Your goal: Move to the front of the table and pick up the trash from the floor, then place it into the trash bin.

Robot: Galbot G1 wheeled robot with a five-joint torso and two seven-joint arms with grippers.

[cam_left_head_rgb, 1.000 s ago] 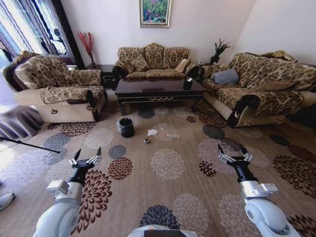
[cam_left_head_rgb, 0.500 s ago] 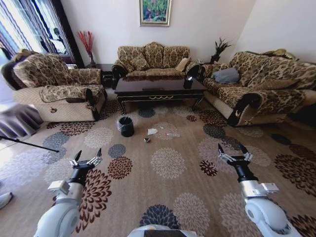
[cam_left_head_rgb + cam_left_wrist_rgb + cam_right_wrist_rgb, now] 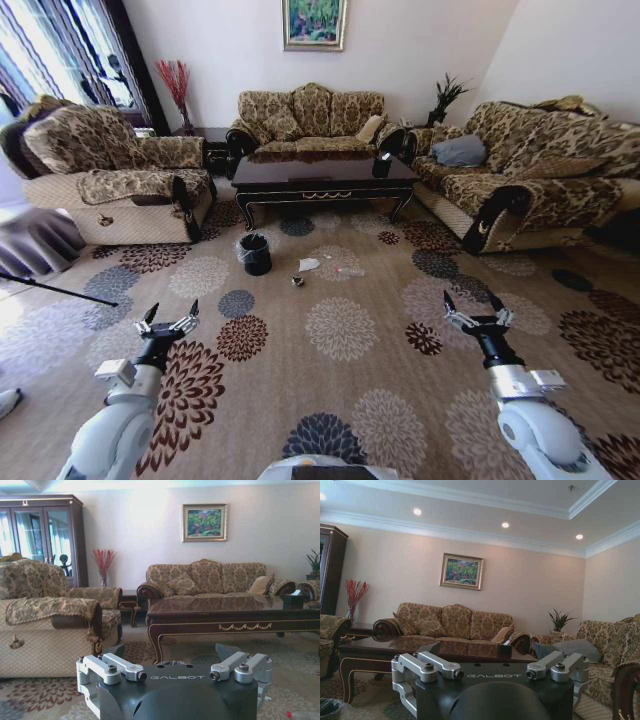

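We see both claws, left [image 3: 170, 322] and right [image 3: 476, 312], open and empty; trash [image 3: 309, 265] lies on the floor [image 3: 340, 380] beside the bin [image 3: 255, 254], unpicked.

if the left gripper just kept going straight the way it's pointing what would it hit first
Probably the coffee table: the left gripper, open above the carpet, faces it in the wrist view, nothing between. Depth is unclear, and the trash bin sits nearby.
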